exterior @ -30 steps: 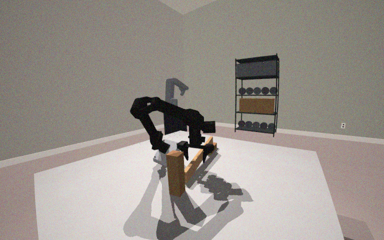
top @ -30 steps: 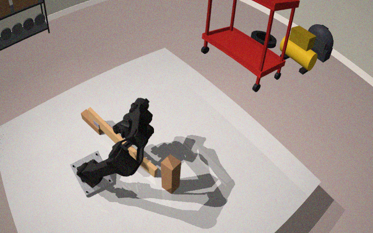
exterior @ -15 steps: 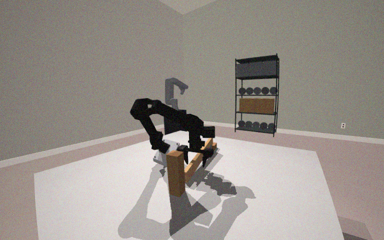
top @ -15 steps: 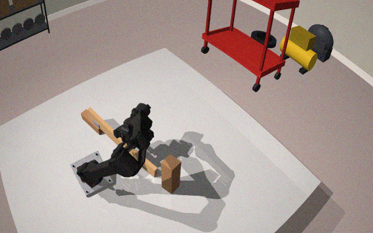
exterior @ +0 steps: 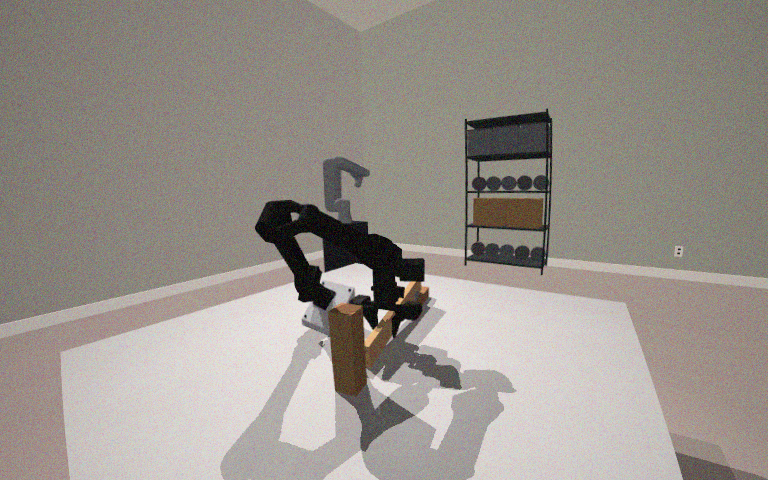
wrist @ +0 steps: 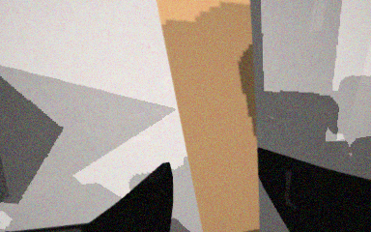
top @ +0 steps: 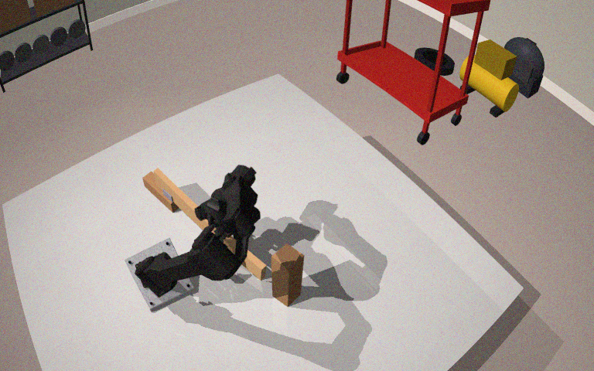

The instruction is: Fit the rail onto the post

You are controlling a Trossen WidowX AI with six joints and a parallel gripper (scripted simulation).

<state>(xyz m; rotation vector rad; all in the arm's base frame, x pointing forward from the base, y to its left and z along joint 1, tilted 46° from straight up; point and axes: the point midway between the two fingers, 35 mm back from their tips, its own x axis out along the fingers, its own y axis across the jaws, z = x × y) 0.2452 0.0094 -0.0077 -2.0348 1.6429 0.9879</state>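
Observation:
The long light-wood rail (top: 254, 263) (exterior: 378, 339) (wrist: 217, 121) slopes from the footboard block (top: 156, 191) (exterior: 424, 293) down to the table. Its far end sits at the bracket (top: 167, 195). Its near end lies a little short of the upright brown post (top: 286, 280) (exterior: 347, 353); the pegs and the holes are hidden. My gripper (exterior: 385, 332) (wrist: 212, 162) points down over the rail's nearer half, partly open, with one finger on each side. In the wrist view the right finger appears against the rail's edge, and a narrow gap shows between the left finger and the rail.
The arm's grey base plate (top: 169, 243) is bolted beside the rail, on the near left in the top view. The arm bends over the rail and hides its middle. The post stands just past the rail's near end. A red cart (top: 403, 80) stands beyond the white surface (top: 280, 114).

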